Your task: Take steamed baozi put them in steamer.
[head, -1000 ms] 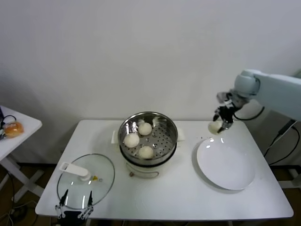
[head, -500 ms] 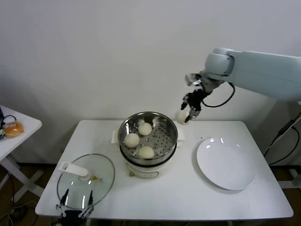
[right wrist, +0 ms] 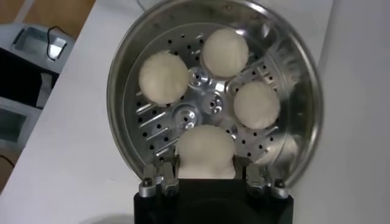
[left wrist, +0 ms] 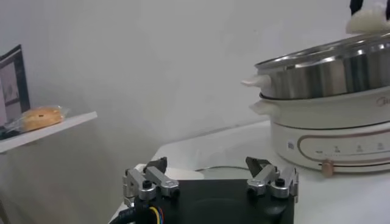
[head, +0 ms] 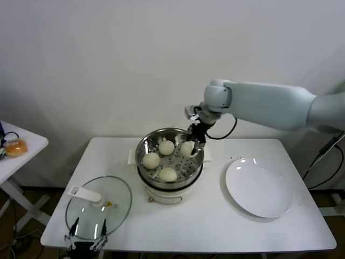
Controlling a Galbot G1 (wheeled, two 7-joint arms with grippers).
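The steamer (head: 145,147) is a shiny perforated steel basket on a white cooker base at the table's middle. Three off-white baozi (head: 166,147) (head: 151,160) (head: 167,174) lie in it; they also show in the right wrist view (right wrist: 225,52) (right wrist: 163,84) (right wrist: 256,104). My right gripper (head: 192,147) is shut on a fourth baozi (right wrist: 205,152) and holds it just above the basket's right part, inside the rim (right wrist: 119,73). My left gripper (left wrist: 210,178) is open and empty, low at the table's front left, by the glass lid.
A glass lid (head: 98,205) with a white handle lies at the front left. An empty white plate (head: 259,187) lies to the steamer's right. An orange object (head: 14,146) sits on a side table at far left. The steamer side shows in the left wrist view (left wrist: 329,109).
My right arm has swung left from above the plate to over the steamer, carrying the baozi. The left arm has not moved.
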